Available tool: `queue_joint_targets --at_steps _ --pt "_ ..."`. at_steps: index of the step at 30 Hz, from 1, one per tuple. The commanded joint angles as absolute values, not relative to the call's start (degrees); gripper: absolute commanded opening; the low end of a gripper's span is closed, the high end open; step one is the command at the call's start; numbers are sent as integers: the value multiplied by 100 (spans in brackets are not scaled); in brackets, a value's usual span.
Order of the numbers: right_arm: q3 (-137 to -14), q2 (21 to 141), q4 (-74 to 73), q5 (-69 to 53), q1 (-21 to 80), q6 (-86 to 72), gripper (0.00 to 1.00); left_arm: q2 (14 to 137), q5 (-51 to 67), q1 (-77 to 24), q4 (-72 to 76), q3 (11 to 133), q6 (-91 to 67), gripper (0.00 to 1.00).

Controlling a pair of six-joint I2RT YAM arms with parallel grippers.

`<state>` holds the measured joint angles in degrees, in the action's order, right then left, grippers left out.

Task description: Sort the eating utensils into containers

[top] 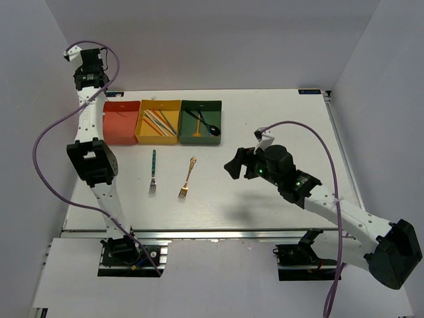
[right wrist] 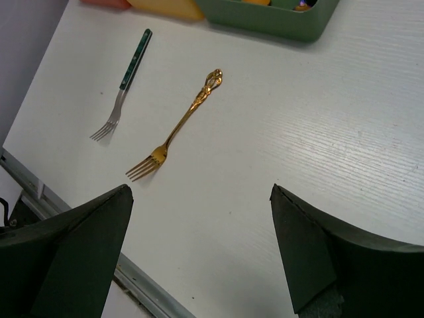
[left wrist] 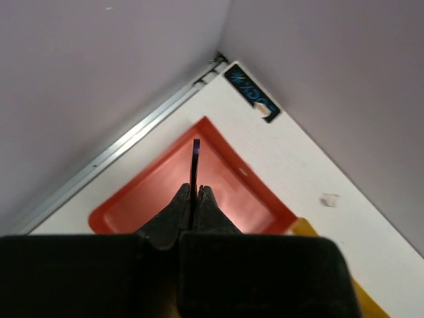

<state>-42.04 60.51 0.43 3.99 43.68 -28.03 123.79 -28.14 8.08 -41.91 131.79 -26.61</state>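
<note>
My left gripper (left wrist: 194, 190) is shut on a thin dark utensil (left wrist: 195, 165), seen edge-on, and holds it above the red-orange tray (left wrist: 132, 199), which looks empty; in the top view the gripper (top: 89, 78) hangs over the tray's (top: 119, 126) far left corner. The yellow tray (top: 158, 136) holds several chopsticks. The dark green tray (top: 202, 137) holds a black spoon (top: 211, 128). A teal-handled fork (top: 153, 171) and a gold fork (top: 187, 176) lie on the table. My right gripper (right wrist: 202, 192) is open and empty above the table, right of the gold fork (right wrist: 177, 126) and the teal-handled fork (right wrist: 122, 86).
The trays stand in a row at the table's back left. A white wall runs close behind them and on the left side. A purple cable loops from each arm. The table's metal front edge (right wrist: 146, 291) lies well short of my right gripper.
</note>
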Motion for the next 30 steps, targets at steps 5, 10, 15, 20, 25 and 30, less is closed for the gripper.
queue_joint_targets --at_steps 5,10,15,20,25,30 --pt "-4096 5783 272 53 4315 -2689 89 12471 -2585 1046 -3578 12727 -2338 0" --pt "-4069 5739 343 -149 4315 -2663 89 12762 -2251 1055 -3358 12578 -2461 4" --pt "-4052 5766 396 -141 4315 -2654 89 12858 -2021 1055 -3348 12445 -2505 30" --pt "-4043 5748 360 -97 4315 -2654 89 12894 -2101 1055 -3507 12594 -2531 74" --pt "-4069 5792 351 -53 4307 -2602 89 12227 -1732 932 -3630 12613 -2690 98" --pt "-4131 6081 395 -26 4315 -2663 89 10799 -1643 196 -4288 11737 -2812 98"
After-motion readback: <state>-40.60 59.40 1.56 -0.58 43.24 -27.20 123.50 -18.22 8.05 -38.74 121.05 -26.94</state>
